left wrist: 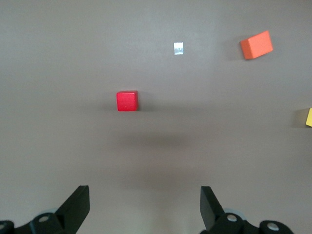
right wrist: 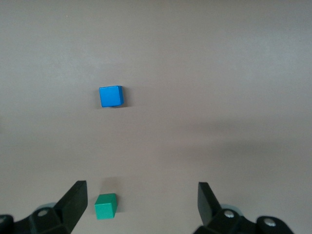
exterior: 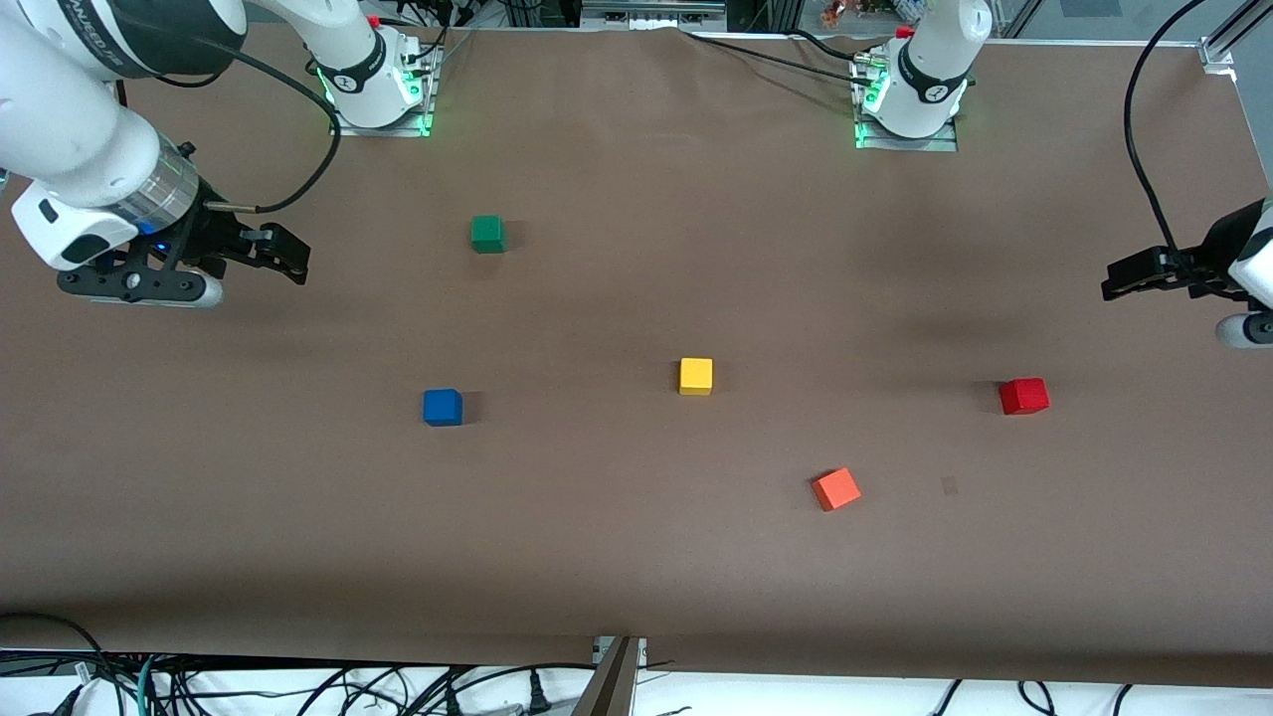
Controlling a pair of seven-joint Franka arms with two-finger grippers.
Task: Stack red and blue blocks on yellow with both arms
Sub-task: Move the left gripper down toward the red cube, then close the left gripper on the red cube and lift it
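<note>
I have 5 cubes on the brown table [exterior: 636, 577], all lying apart, none stacked. The yellow cube [exterior: 696, 376] sits near the middle of the table. The blue cube [exterior: 443, 407] lies toward my right arm's end, slightly nearer the front camera than the yellow cube. The red cube [exterior: 1023, 396] lies toward my left arm's end, about level with the blue one. The orange cube [exterior: 836, 489], turned at an angle, is nearest the front camera, between the yellow and red cubes. The green cube [exterior: 487, 234] is farthest from that camera, toward my right arm's end.

My right gripper [exterior: 283, 254] hangs in the air over bare table at my right arm's end, fingers [right wrist: 73, 202] spread wide, empty. Its wrist view shows the blue cube [right wrist: 111, 96] and the green cube [right wrist: 106, 205] on the table below it.

My left gripper [exterior: 1129, 278] hangs over bare table at my left arm's end, fingers [left wrist: 77, 204] also spread wide, empty. Its wrist view shows the red cube [left wrist: 127, 101], the orange cube [left wrist: 256, 45], an edge of the yellow cube [left wrist: 308, 117], and 1 small pale mark [left wrist: 179, 48] on the table.
</note>
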